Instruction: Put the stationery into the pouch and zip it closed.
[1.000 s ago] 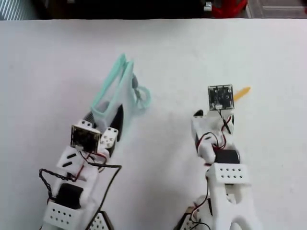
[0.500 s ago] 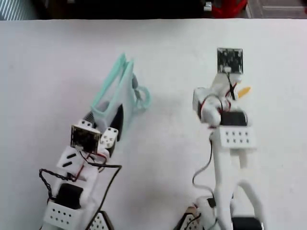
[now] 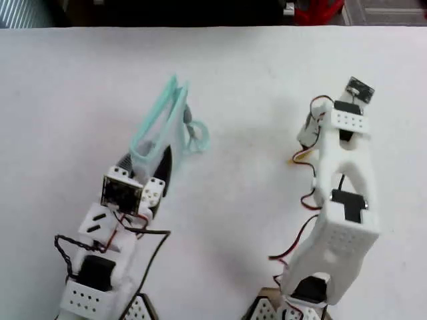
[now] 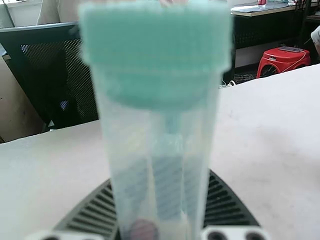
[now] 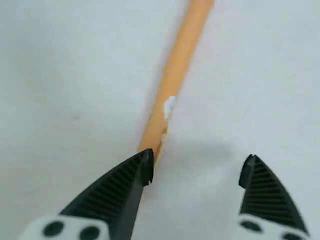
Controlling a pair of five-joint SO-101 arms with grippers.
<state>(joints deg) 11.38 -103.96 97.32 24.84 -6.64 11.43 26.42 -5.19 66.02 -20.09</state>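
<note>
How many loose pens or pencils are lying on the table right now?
1: a slim orange stick lies on the white table, one end beside the right claw. More could be hidden under the arms or inside the clear teal-edged pouch.

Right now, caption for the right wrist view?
Open right gripper above one end of an orange pencil on the white table.

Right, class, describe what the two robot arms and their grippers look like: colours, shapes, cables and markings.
The left arm and right arm are white plastic shells with grids of small holes, black motor blocks and loose red and black cables. The right gripper has black, ribbed, pointed fingers on white bases with dark round holes. The left gripper looks alike.
</note>
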